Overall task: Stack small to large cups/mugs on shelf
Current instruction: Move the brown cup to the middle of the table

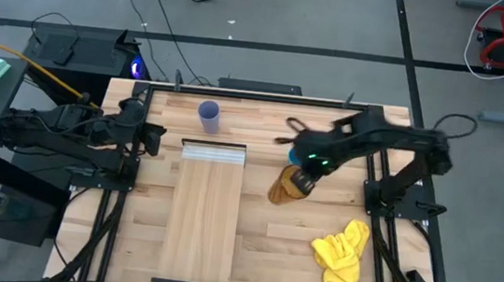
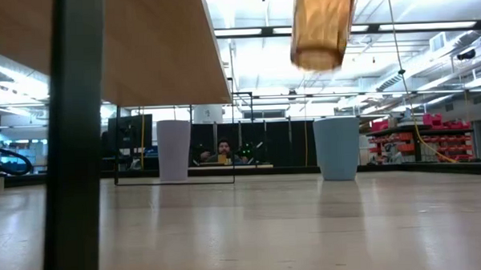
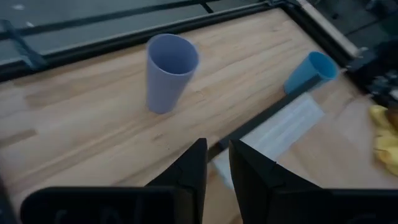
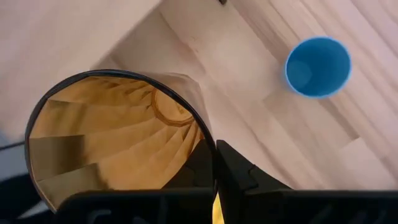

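My right gripper (image 1: 303,172) is shut on the tall amber tumbler (image 1: 285,188), held high above the table to the right of the shelf. In the low view the tumbler (image 2: 323,28) hangs well clear of the table. The lavender cup (image 1: 209,115) stands upright on its base behind the shelf's white strip (image 1: 214,153). The blue cup (image 4: 318,66) stands upright, mouth up, under my right arm; it also shows in the low view (image 2: 337,148). The shelf (image 1: 207,213) is a long pale board raised on legs. My left gripper (image 3: 216,168) is partly open and empty at the table's left edge. My right gripper holds the tumbler by its wall at the rim (image 4: 206,138), one finger outside (image 4: 235,175) and the other inside the cup. The fingers come from above, pointing down. The tumbler hangs below them, mouth up, a little tilted, lifted clear of the table.
A yellow cloth (image 1: 341,254) lies crumpled at the table's near right. A dark leg of the shelf (image 2: 68,141) stands on the table. Bare table shows between the shelf and the cloth.
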